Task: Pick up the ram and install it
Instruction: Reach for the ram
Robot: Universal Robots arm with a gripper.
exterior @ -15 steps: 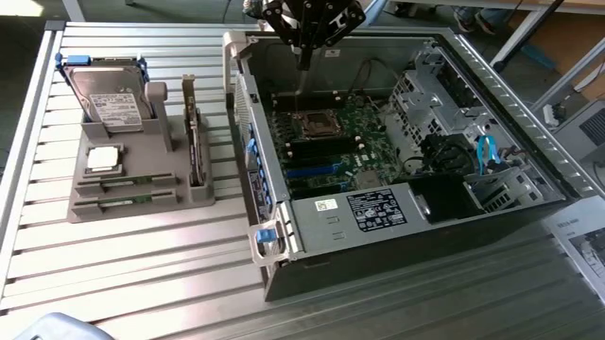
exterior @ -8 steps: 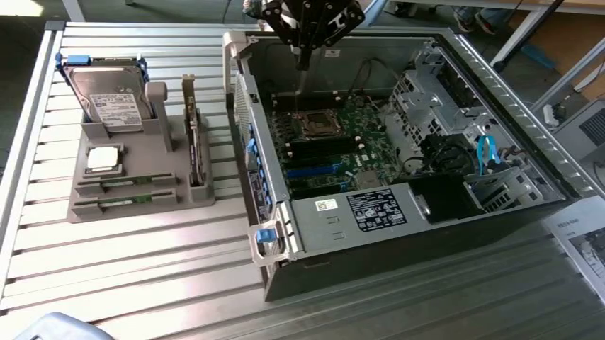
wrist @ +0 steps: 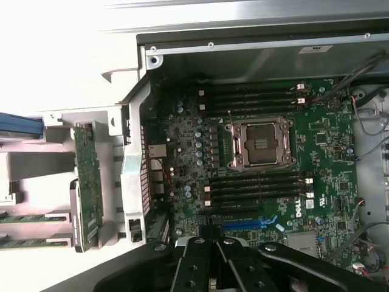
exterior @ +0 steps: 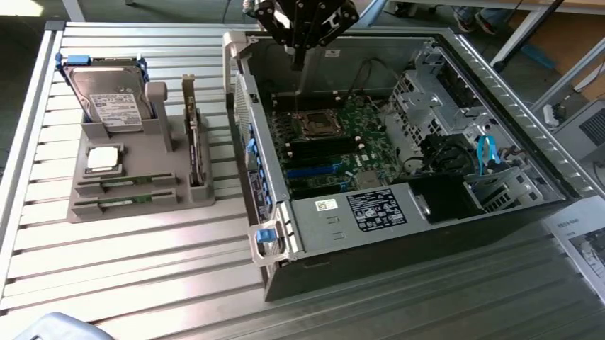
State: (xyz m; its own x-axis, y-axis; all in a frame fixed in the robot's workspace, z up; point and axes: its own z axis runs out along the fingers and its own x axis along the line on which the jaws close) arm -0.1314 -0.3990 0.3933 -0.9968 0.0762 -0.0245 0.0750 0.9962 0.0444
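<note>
Two slim green ram sticks (exterior: 123, 185) (exterior: 121, 205) lie side by side in the front slots of a grey holder (exterior: 142, 212), at the exterior view's left. In the wrist view both ram sticks (wrist: 30, 217) (wrist: 27, 242) show at the picture's edge. My gripper (exterior: 299, 64) hangs over the back of the open computer case (exterior: 397, 234), above the motherboard (exterior: 331, 145) and well away from the holder. Its black fingers (wrist: 200, 261) are pressed together and shut, with nothing between them. The empty memory slots (wrist: 255, 97) (wrist: 255, 188) run on both sides of the processor socket (wrist: 260, 143).
The holder also carries a hard drive (exterior: 109, 95), a square silver processor chip (exterior: 102, 159) and an upright expansion card (exterior: 194, 134). The case wall (exterior: 248, 127) stands between the holder and the motherboard. Cables and a blue lead (exterior: 487, 152) fill the case's far side.
</note>
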